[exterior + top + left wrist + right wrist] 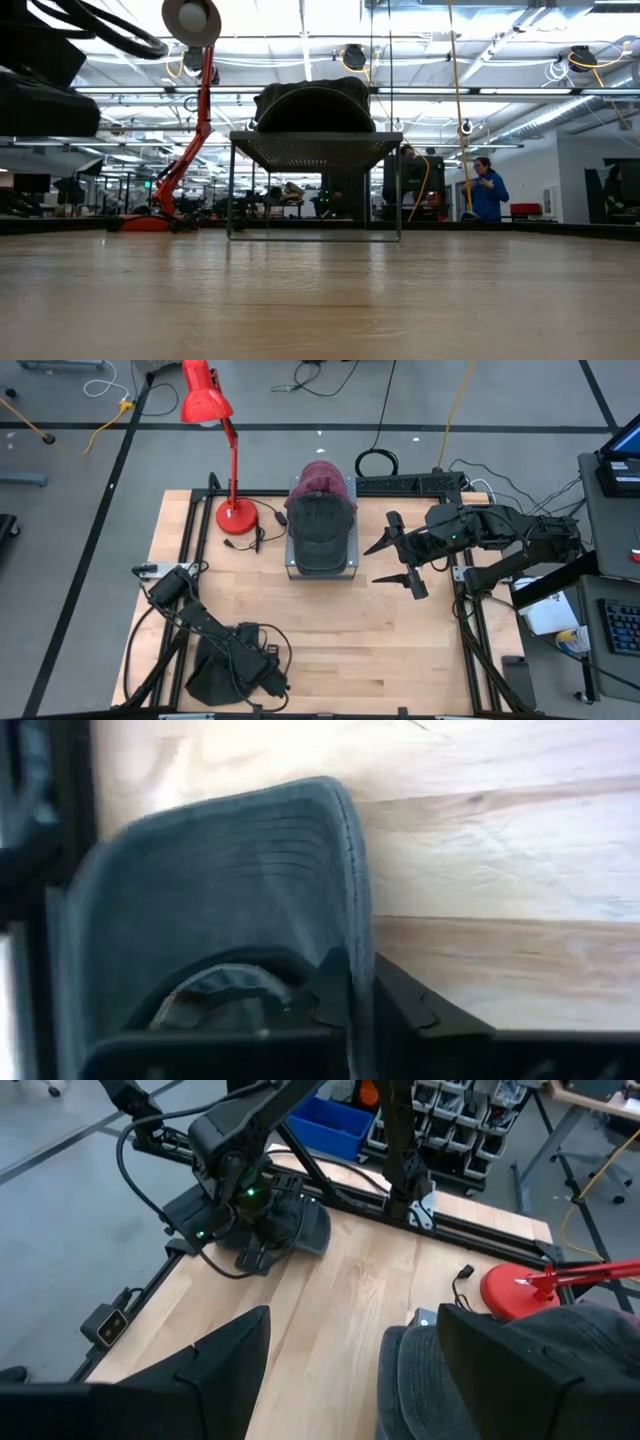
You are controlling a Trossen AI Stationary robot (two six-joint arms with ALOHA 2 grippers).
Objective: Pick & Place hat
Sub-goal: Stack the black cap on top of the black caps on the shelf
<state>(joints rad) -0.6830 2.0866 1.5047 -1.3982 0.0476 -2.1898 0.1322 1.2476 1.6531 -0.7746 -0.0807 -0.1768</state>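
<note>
The right gripper (398, 565) hangs spread open just beside the dark cap (320, 532) on the mesh stand (349, 563); the left gripper pinches the brim of another dark cap.

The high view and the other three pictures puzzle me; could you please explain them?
Two robot arms work at a wooden table. One camera looks down from above, one looks level across the tabletop, one rides on each wrist. The right gripper hangs open and empty beside a wire stand bearing a dark cap and a maroon hat. A red lamp stands nearby. The left gripper is down at another dark cap near a table corner; it pinches the brim.
</note>
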